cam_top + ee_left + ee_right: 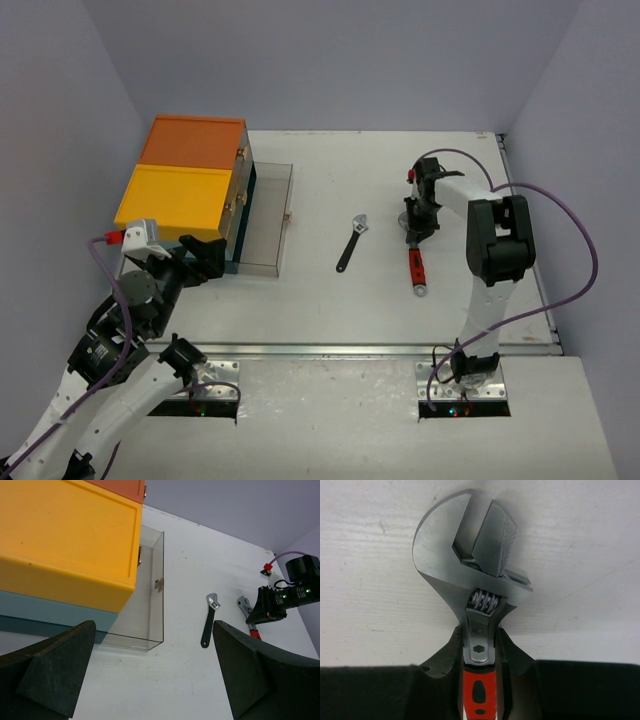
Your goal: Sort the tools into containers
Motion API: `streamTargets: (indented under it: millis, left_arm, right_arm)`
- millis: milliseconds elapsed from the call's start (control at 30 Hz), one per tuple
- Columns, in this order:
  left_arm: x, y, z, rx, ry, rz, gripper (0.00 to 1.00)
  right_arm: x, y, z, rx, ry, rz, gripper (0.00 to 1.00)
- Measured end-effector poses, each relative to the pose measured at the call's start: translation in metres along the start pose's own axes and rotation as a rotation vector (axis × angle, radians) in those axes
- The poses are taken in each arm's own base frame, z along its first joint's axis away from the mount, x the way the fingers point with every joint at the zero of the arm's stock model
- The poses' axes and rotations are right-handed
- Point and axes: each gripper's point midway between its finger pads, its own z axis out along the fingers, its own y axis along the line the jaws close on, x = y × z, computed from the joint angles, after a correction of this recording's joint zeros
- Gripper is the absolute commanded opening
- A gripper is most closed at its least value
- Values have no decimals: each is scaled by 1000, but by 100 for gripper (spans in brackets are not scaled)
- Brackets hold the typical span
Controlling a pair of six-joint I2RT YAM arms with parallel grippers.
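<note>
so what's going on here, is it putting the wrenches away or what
Yes, but it has only just started. The right gripper is clamped on the neck of the red-handled wrench, which lies flat on the table. The left gripper hangs open beside the box unit, whose clear drawer is pulled out and looks empty. A smaller black-handled wrench lies untouched mid-table. Nothing is sorted yet.

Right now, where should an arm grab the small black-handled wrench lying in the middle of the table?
Grip the black-handled wrench mid-handle, coming straight down from above and closing across its narrow width. It lies flat and diagonal on the table, and the handle is slim and straight there.
</note>
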Motion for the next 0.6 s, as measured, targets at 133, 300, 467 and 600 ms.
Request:
streamTargets:
  millis: [133, 300, 467, 600]
  left_arm:
    - [0, 0, 0, 0, 2, 1, 100]
    - [1, 0, 1, -3, 5, 3, 100]
    - [2, 0, 2, -5, 9, 6, 100]
    - [3, 0, 3, -7, 12, 8, 100]
  right_arm:
    - [9, 11, -6, -52, -61, 49, 0]
    - [23, 27, -11, -121, -110, 114, 0]
    - [32, 42, -17, -215, -170, 176, 0]
    - [28, 63, -35, -350, -248, 200, 0]
